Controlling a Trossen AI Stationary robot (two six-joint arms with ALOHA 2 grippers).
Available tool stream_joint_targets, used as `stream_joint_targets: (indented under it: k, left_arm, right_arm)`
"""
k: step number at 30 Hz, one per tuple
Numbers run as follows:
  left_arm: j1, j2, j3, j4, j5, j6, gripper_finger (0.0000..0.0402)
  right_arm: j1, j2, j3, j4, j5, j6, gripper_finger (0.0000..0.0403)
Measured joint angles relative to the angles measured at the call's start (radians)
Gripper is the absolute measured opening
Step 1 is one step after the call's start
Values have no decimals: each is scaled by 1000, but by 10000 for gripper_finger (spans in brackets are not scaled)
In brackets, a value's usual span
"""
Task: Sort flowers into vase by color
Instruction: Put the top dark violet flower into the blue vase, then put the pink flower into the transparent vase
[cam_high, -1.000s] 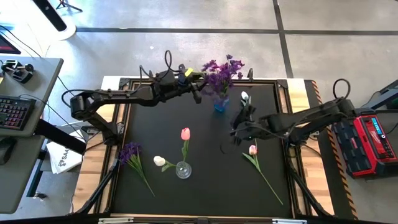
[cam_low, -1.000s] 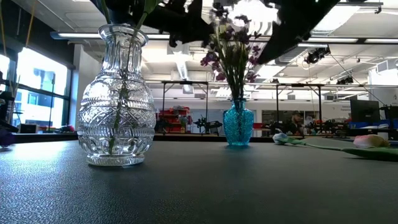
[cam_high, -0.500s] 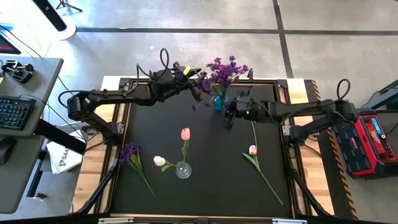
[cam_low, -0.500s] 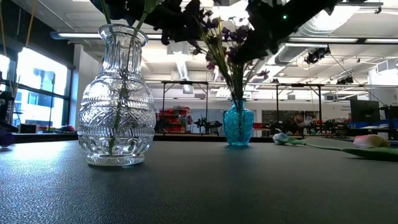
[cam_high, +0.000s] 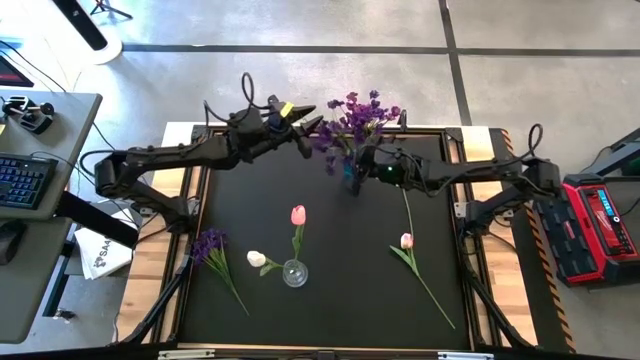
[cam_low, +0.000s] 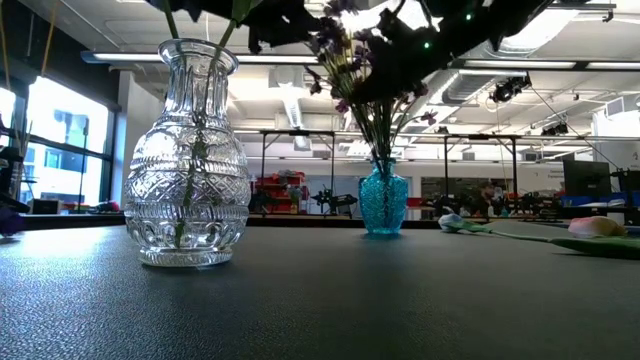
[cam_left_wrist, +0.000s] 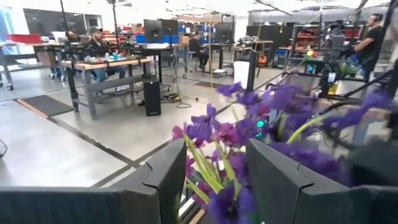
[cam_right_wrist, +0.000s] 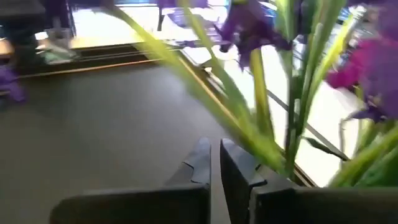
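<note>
Left hand (cam_high: 306, 131) open w/ purple flowers (cam_high: 358, 118) between its fingers, drawing back from them in the blue vase (cam_low: 383, 200) at desk (cam_high: 330, 300) back edge. Right hand (cam_high: 357, 166) nearly closed, empty, beside the vase, prob. bracing. Pink tulip (cam_high: 298, 215) in clear vase (cam_low: 192, 160).

The whole table (cam_high: 330, 300) is seen from straight overhead. It is crossed at surface level by the low view, close behind a clear vase (cam_low: 189, 150). Each wrist view is aimed forward past its own pincer, close to the purple flowers (cam_left_wrist: 273, 118), shared by all four views.
</note>
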Motion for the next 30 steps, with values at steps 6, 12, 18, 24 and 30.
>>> stream_joint_targets:
  k: [6, 12, 18, 24, 30]
  left_arm:
    - [-50, -85, 1, -54, 1, 31, 156]
    - [-159, -164, 1, -114, -1, 116, 156]
    - [-305, -248, 1, -305, -167, 157, 156]
    - [-455, -281, 1, -518, -370, 101, 156]
    - [-613, -280, 0, -694, -521, -31, 156]
  right_arm:
    - [-45, 27, 0, 7, 6, 47, 2]
    - [-55, 20, 0, 77, -24, -7, 0]
    - [-48, -51, 0, -12, -12, 0, 10]
    - [-26, -145, 0, -167, -49, 25, 82]
    - [49, -299, 0, -370, -81, 110, 147]
